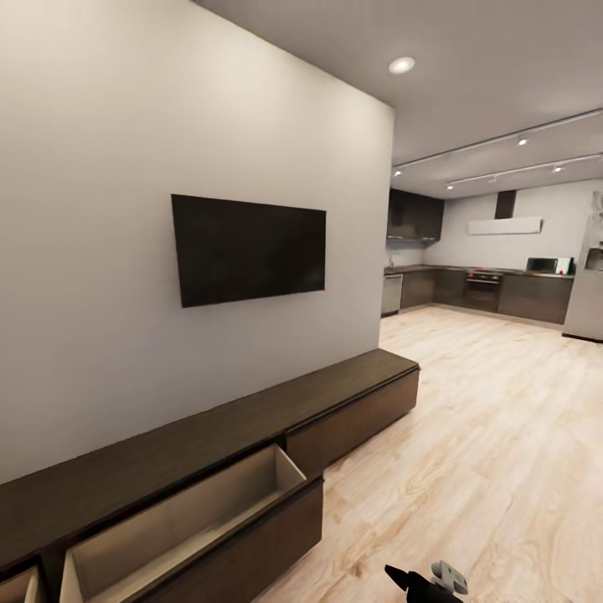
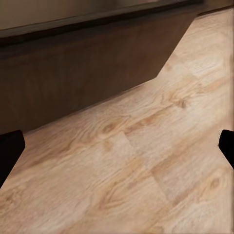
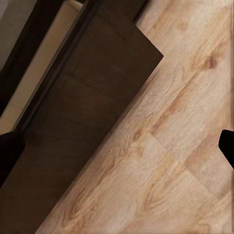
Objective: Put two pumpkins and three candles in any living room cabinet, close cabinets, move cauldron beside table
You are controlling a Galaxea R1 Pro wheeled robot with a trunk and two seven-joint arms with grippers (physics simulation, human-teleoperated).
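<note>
Head view: the cabinet (image 1: 251, 435) runs along the wall at lower left, two drawers (image 1: 184, 528) pulled open. Left gripper (image 2: 117, 146) and right gripper (image 3: 117, 146) fingers spread apart, holding nothing, above wooden floor (image 1: 486, 452).

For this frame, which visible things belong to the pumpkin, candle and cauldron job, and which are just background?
Belongs to the job:
- cabinet, long, low, dark brown
- its open drawers, pulled out; the inside that shows holds nothing

Just background:
- wall TV
- kitchen units at the far end
- fridge
- wood floor
</note>
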